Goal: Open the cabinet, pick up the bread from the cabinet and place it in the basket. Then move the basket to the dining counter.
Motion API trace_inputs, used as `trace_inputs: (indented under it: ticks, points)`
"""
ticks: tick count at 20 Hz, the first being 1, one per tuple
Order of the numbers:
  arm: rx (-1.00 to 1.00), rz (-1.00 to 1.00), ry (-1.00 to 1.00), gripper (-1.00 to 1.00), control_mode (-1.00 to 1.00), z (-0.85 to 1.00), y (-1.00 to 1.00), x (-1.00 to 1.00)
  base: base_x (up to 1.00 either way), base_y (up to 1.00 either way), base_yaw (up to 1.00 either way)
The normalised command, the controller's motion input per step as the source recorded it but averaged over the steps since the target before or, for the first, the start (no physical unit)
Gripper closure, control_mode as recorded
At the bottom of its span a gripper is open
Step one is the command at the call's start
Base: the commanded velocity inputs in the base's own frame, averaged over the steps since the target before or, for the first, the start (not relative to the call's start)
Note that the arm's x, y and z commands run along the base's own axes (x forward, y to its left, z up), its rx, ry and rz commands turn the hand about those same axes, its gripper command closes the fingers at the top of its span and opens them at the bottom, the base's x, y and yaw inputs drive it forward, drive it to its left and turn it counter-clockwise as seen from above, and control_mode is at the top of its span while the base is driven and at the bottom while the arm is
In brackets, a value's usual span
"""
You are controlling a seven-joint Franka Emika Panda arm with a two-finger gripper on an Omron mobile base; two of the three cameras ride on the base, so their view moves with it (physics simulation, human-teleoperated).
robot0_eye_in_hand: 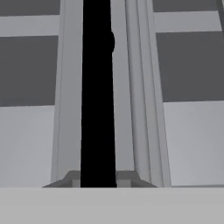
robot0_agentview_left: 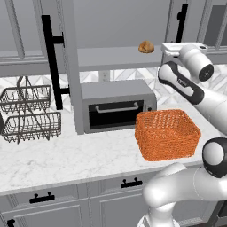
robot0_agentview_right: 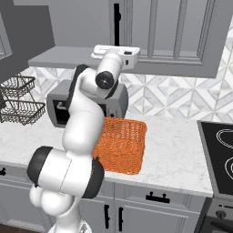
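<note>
The cabinet (robot0_agentview_left: 111, 26) stands with its left door (robot0_agentview_left: 71, 66) swung out. The bread (robot0_agentview_left: 146, 46), a small golden bun, sits on the cabinet's lowest shelf. Just right of it, my gripper (robot0_agentview_left: 177, 44) (robot0_agentview_right: 114, 48) is at the bottom of the right door's black bar handle (robot0_agentview_left: 181, 22) (robot0_agentview_right: 117, 20). In the hand view the handle (robot0_eye_in_hand: 98, 109) runs straight up between my fingertips (robot0_eye_in_hand: 127, 178), which hug both its sides, so the gripper (robot0_eye_in_hand: 98, 179) is shut on it. The orange basket (robot0_agentview_left: 166, 133) (robot0_agentview_right: 120, 143) rests on the marble worktop below. The dining counter is out of view.
A toaster oven (robot0_agentview_left: 117, 106) stands behind the basket, under the shelf. A dark two-tier wire rack (robot0_agentview_left: 29, 115) sits at the worktop's left. A black cooktop (robot0_agentview_right: 218, 145) lies to the right. My arm arches over the basket.
</note>
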Motion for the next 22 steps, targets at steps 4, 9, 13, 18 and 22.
trace_inputs:
  ticks: [4,9,13,18,22]
  points:
    - [0.00,0.00,0.00,1.00,-1.00,0.00,0.00,0.00,0.00,0.00,0.00]
    - [0.00,0.00,0.00,1.00,-1.00,0.01,-0.04,-0.05,0.00,0.00,0.00]
    - [0.00,-0.07,0.00,1.00,-1.00,0.07,-0.40,-0.80,0.00,0.00,0.00]
    - [0.00,-0.14,0.00,1.00,-1.00,0.11,-0.60,-1.00,0.00,0.00,0.00]
    - [0.00,-0.21,0.00,1.00,-1.00,0.12,-0.64,-1.00,0.00,0.00,0.00]
